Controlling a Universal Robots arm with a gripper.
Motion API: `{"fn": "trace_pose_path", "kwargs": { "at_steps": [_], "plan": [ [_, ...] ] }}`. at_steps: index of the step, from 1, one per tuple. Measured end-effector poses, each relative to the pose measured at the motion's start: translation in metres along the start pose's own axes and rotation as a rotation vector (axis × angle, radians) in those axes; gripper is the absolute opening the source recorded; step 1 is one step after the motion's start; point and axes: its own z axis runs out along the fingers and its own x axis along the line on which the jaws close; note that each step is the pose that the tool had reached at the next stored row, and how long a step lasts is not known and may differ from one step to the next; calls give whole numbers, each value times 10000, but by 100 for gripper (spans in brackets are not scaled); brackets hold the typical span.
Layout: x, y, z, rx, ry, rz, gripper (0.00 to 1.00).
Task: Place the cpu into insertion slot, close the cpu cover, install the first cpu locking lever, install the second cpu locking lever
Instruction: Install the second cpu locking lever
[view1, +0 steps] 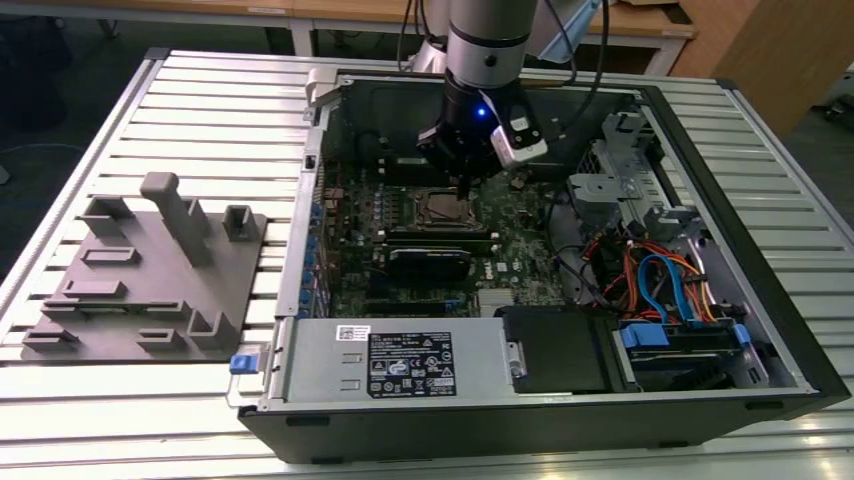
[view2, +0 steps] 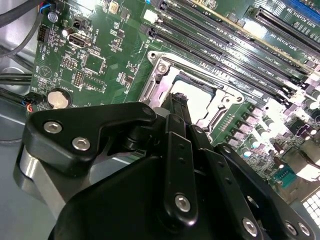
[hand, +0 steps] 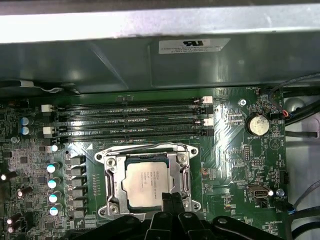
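The cpu (hand: 145, 182), a silver-grey square chip, lies in the insertion slot (hand: 103, 156) on the green motherboard. The grey cpu cover (hand: 114, 176) is folded down around it, and the chip's top shows through the cut-out. A thin wire locking lever (hand: 145, 146) runs along one side of the socket. My gripper (hand: 171, 199) stands shut, with its black fingertips at the socket's edge, touching or just above the cover frame beside the chip. In the second wrist view the fingers (view2: 176, 107) reach down onto the socket. In the exterior view my gripper (view1: 463, 188) hovers over the socket (view1: 437, 207).
Long black memory slots (hand: 130, 120) run beside the socket, and a coin battery (hand: 256, 125) sits further along the board. The open case (view1: 747, 200) walls in the board, with cables (view1: 654, 280) on the exterior view's right. A grey fixture (view1: 147, 270) stands on the exterior view's left.
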Motion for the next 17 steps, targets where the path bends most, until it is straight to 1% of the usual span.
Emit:
{"fn": "trace_pose_path", "kwargs": {
  "at_steps": [4, 9, 17],
  "plan": [
    [-1, -15, 0, 8, -1, -2, 10],
    [-4, -53, 1, 30, -2, -1, 10],
    [-4, -58, 1, 35, -2, -1, 10]
  ]
}}
